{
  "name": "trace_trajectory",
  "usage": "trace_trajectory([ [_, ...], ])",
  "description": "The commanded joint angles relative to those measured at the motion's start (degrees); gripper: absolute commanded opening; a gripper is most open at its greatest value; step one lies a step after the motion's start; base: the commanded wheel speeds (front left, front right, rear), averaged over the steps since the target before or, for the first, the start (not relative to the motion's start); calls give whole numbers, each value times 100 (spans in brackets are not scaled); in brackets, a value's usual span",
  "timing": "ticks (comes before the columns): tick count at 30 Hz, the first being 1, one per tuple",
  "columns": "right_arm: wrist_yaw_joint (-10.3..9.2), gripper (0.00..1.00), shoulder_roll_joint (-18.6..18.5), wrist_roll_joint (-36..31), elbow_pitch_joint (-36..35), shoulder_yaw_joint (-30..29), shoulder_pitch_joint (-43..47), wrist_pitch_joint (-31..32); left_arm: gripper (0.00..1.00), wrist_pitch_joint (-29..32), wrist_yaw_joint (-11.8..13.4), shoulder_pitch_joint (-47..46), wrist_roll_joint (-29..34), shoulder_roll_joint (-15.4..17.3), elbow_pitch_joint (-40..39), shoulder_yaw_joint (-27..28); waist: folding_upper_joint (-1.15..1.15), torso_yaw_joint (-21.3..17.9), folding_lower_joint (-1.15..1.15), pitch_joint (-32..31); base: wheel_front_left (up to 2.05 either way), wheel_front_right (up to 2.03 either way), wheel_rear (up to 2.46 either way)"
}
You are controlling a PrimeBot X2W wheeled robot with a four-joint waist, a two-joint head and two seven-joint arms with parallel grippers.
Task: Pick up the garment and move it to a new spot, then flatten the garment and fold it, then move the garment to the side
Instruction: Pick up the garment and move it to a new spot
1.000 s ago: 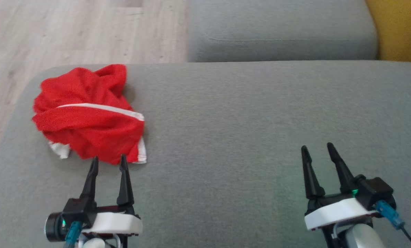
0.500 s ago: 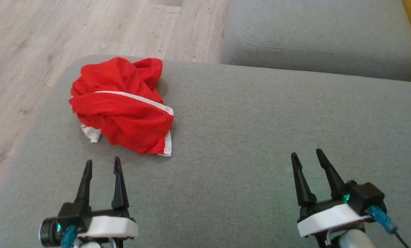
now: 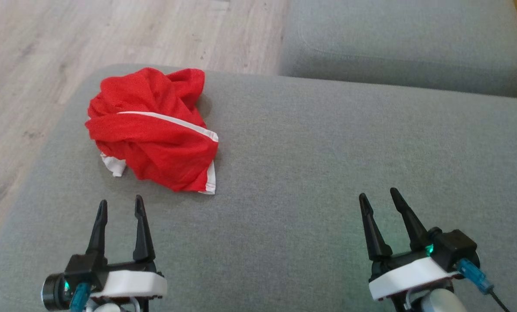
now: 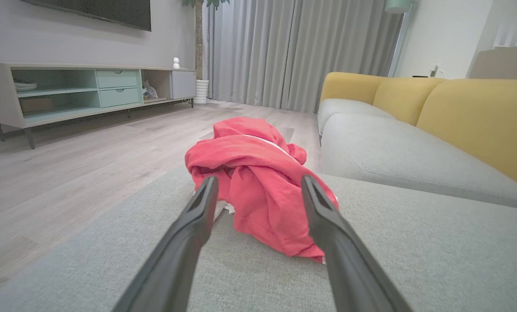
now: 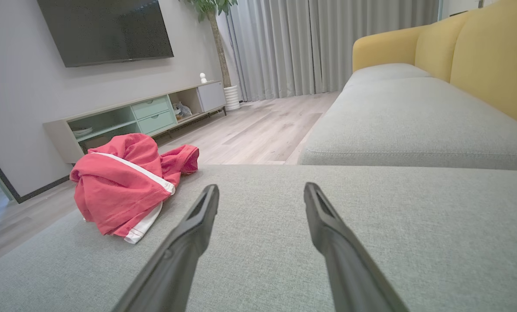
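The garment (image 3: pixel 152 128) is a crumpled red piece with white trim, heaped on the far left part of a grey sofa seat (image 3: pixel 327 173). My left gripper (image 3: pixel 120 206) hovers open just short of its near edge, nothing between the fingers. In the left wrist view the garment (image 4: pixel 258 182) lies straight ahead between the two fingers, apart from them. My right gripper (image 3: pixel 377 196) stands open over bare cushion at the lower right. The right wrist view has the garment (image 5: pixel 126 186) off to the left of that gripper (image 5: pixel 260 188).
A second grey seat cushion (image 3: pixel 405 43) lies beyond a gap, with yellow backrests (image 4: pixel 479 121) to the right. Wooden floor (image 3: pixel 46 52) drops off to the left of the sofa seat. A low TV cabinet (image 4: pixel 80 89) stands against the far wall.
The head camera has turned, so the whole picture has shifted to the right. Both grippers sit lower in the head view, and the left fingertips no longer overlap the garment's near edge.
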Motion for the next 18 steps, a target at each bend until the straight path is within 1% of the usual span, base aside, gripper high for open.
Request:
trace_trajectory([
  [1,-4,100,-48,23,-228,149,-196,-62,100,-46,-19,-262,67,31,-194,213,0,-75,0,101,0,0,0],
  [4,-4,100,-48,-5,-280,121,-266,-62,100,-46,-156,-592,182,242,-104,193,0,-175,0,291,0,0,0],
  [7,-4,100,-48,-64,-324,89,-347,-62,100,160,-419,-1210,427,625,101,6,0,-279,0,512,0,0,0],
  [9,-4,100,-48,-97,-345,41,-406,-62,100,503,-629,-1723,556,868,284,-142,0,-343,0,664,0,0,0],
  [12,-4,100,-48,-117,-358,-15,-503,-62,100,1043,-842,-2491,766,1254,634,-382,0,-469,0,853,0,0,0],
  [13,-4,100,-48,-117,-358,-15,-503,-62,100,1043,-842,-2491,766,1254,634,-382,0,-469,0,853,0,0,0],
  [16,-4,100,-48,-93,-369,-32,-580,-62,100,1588,-984,-3077,760,1522,1071,-649,0,-607,0,978,0,0,0],
  [18,-4,100,-48,-74,-383,-32,-615,-62,100,1965,-1023,-3351,692,1682,1361,-829,0,-695,0,1056,0,0,0],
])
